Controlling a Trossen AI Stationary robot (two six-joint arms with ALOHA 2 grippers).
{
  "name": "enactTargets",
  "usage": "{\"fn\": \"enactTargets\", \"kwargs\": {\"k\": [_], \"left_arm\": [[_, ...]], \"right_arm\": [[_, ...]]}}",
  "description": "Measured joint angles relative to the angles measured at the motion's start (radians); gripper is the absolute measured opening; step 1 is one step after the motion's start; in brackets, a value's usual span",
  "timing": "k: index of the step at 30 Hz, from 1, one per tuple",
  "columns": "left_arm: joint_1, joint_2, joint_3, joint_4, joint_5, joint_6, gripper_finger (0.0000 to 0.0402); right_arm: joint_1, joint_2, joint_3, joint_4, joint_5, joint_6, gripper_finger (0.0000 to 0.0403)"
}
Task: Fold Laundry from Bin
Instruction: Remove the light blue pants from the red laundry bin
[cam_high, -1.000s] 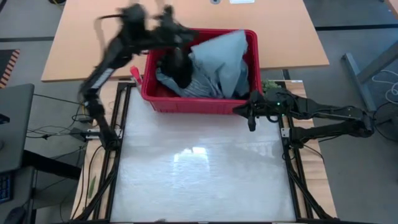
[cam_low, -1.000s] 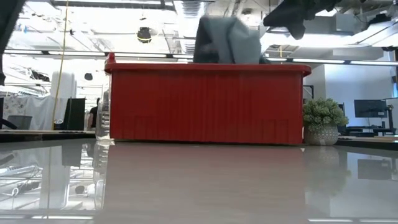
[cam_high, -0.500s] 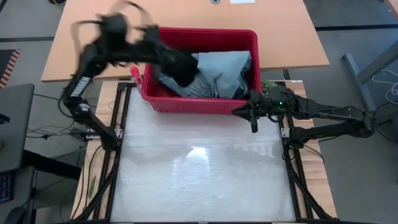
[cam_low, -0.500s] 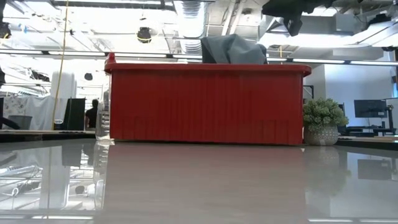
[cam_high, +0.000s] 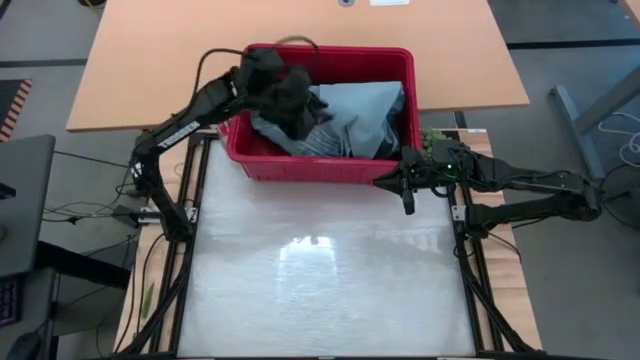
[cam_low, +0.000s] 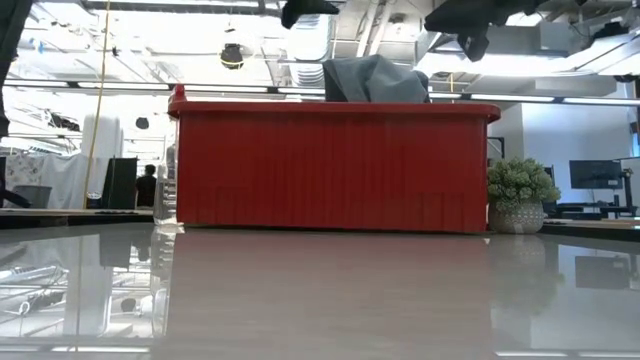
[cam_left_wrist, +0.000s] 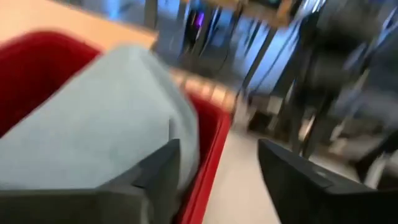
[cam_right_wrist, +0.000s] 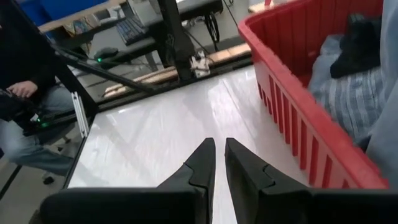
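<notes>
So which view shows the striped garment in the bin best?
The right wrist view: the striped garment lies unobstructed inside the bin. The high view shows only a sliver; the low view's bin wall hides it, and the left wrist view misses it.

light: bright overhead – table (cam_high: 320, 290) glare | left wrist view: motion-blurred

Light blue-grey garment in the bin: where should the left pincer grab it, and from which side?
Grip the raised fold of the light blue-grey garment, the part mounded above the red bin's rim. Come straight down. The left pincer, open, is already over the laundry.
</notes>
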Motion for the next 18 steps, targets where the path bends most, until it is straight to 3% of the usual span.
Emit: {"fn": "enactTargets", "kwargs": {"k": [4,9,18], "left_arm": [[0.073,0.008,-0.046,0.166,-0.014,-0.284,0.0259],[0.157,0.008,-0.124,0.316,-0.019,-0.609,0.0266],[0.212,0.042,-0.224,0.344,0.025,-0.747,0.0263]], "right_arm": [[0.0,0.0,0.0,-0.03,-0.016,0.021,0.0066],[0.015,0.0,0.0,-0.044,-0.018,0.025,0.0066],[0.032,0.004,0.0,-0.035,-0.017,0.018,0.0066]]}}
